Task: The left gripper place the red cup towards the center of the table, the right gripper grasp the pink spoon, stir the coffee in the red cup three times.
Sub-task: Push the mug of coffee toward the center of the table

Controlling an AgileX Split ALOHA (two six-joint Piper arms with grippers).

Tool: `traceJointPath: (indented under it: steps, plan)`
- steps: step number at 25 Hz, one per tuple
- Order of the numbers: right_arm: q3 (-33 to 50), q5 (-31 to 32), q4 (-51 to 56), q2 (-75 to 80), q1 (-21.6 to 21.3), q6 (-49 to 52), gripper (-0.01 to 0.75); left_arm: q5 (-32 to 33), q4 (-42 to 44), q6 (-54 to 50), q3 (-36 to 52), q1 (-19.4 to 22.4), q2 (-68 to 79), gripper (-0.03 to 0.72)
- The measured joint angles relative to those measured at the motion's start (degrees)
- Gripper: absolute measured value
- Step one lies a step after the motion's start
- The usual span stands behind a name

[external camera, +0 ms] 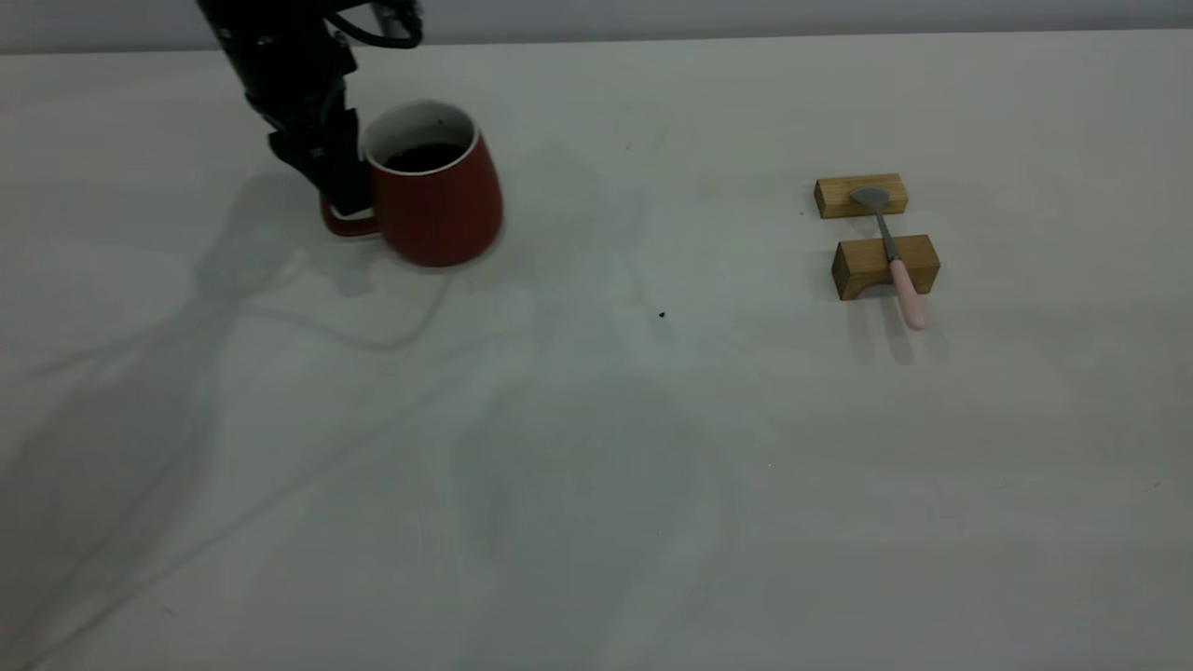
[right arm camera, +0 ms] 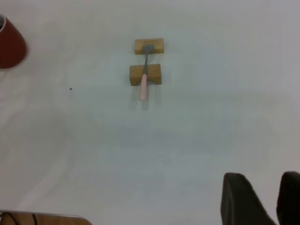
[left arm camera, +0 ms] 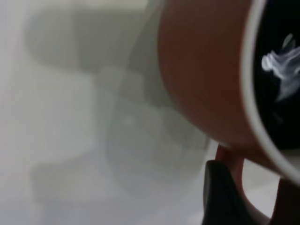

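Observation:
The red cup (external camera: 438, 200) is at the far left of the table (external camera: 596, 485), leaning slightly, with dark coffee (external camera: 424, 157) inside. My left gripper (external camera: 345, 198) comes down beside it and is open at its loop handle (left arm camera: 229, 161); one black finger (left arm camera: 218, 197) shows against the handle in the left wrist view. The pink spoon (external camera: 892, 253) lies across two wooden blocks at the right, with its pink handle toward the near side. My right gripper (right arm camera: 260, 190) hangs high over bare table, well away from the spoon (right arm camera: 144, 75), open with nothing between its fingers. It is out of the exterior view.
The far wooden block (external camera: 860, 195) carries the spoon's bowl and the near block (external camera: 884, 266) its neck. A small dark speck (external camera: 662, 315) lies near the table's middle. A wooden edge (right arm camera: 42, 218) shows at one corner of the right wrist view.

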Motion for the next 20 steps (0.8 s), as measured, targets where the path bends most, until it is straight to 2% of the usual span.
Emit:
traceJointPath:
  steps: [9,15,20]
  plan:
    - [0.00,0.00,0.07,0.00,0.00,0.00,0.237,-2.14,-0.57,-0.89,0.00,-5.95,0.04,0.443]
    - [0.00,0.00,0.09,0.00,0.00,0.00,0.237,-3.78,-4.31,-1.12,0.00,-9.99,0.11,0.443]
    - [0.00,0.00,0.13,0.00,0.00,0.00,0.237,-4.55,-6.01,-1.12,0.00,-11.68,0.11,0.443]
